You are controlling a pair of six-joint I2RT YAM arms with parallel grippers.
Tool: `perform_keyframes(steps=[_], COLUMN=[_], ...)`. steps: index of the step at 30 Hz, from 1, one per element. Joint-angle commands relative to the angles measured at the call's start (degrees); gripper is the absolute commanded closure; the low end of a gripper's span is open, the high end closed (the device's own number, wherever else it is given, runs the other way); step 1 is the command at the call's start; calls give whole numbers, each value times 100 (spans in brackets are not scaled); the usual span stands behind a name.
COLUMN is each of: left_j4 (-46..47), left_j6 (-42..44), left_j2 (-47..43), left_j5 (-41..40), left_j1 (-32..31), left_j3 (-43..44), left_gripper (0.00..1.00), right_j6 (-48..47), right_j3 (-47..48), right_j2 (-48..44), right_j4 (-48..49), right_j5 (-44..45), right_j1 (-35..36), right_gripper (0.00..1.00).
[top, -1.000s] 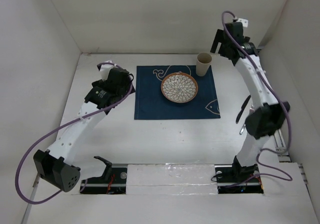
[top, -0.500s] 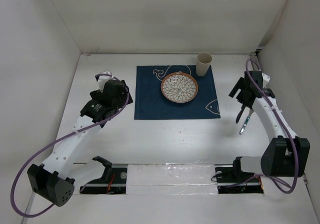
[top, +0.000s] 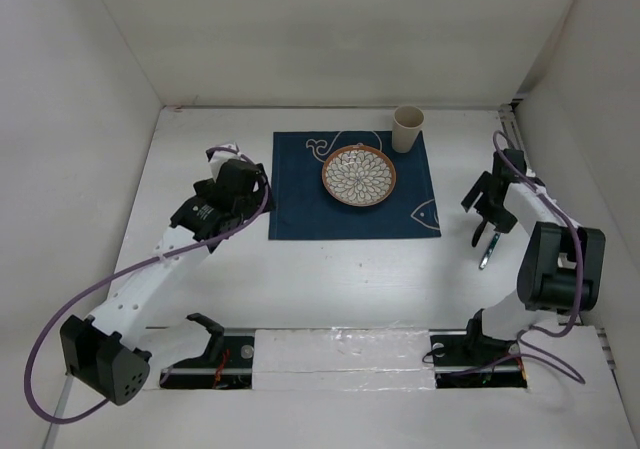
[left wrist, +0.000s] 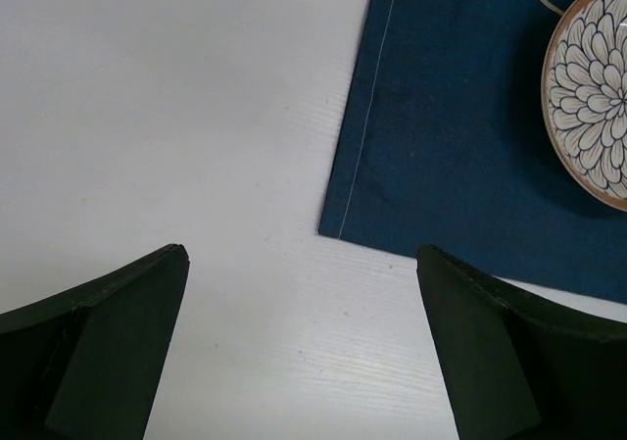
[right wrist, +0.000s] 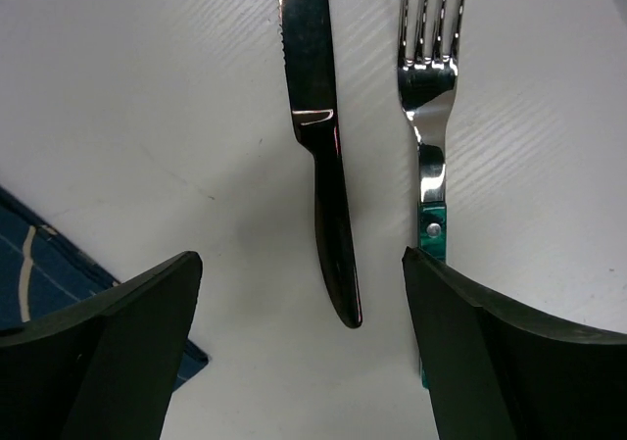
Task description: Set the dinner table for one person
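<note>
The dinner table fills the whole scene, white and bare along its near part. The navy placemat lies in the middle toward the far side. On it rest the flower-pattern plate and, at its far right corner, the beige cup.

The biggest change is in the right arm. One second ago it was raised high near the far right corner, beside the cup. It has since swung toward the near side and come down low over the cutlery that lies on the table to the right of the placemat. The left arm has shifted only a little and stays at the left edge of the placemat.

The right gripper has its jaws spread and holds nothing. The knife lies between the two fingers, and the teal-handled fork lies just beside it, close to one finger. The left gripper also has its jaws spread wide and empty, above the near left corner of the placemat.

In my judgement, plate and cup are already in place, so the cutlery is what remains. The right arm seems ready to take the knife first, and the fork so near could be caught by mistake.
</note>
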Motion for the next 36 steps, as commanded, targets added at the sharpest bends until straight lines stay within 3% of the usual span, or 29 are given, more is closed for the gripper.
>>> perform_keyframes(steps=[1, 10, 17, 19, 23, 26, 30, 31, 36], left_j4=[63, 62, 10, 10, 10, 10, 10, 10, -43], left_j6=[79, 79, 26, 26, 26, 26, 26, 26, 26], left_j2=[60, 113, 175, 227, 227, 175, 175, 175, 175], left_j5=[-22, -75, -128, -128, -128, -180, -181, -181, -233], left_j1=[-60, -60, -60, -60, -60, -60, -60, -60, -60], left_j3=[-12, -12, -12, -12, -12, -12, -12, -12, -12], left_gripper=[0, 0, 0, 0, 0, 0, 0, 0, 0], right_j6=[-68, -68, -252, -322, -445, -446, -499, -499, -446], right_j3=[255, 44, 493, 650, 861, 862, 862, 862, 783], right_j2=[190, 752, 1165, 1332, 1491, 1491, 1491, 1491, 1325], right_j4=[345, 713, 301, 125, -25, -77, -77, -77, 195], right_j5=[-36, -167, -361, -484, -537, -590, -643, -643, -774], right_j1=[-22, -154, -206, -206, -206, -206, -206, -206, -206], right_gripper=[12, 17, 25, 32, 59, 67, 90, 100, 100])
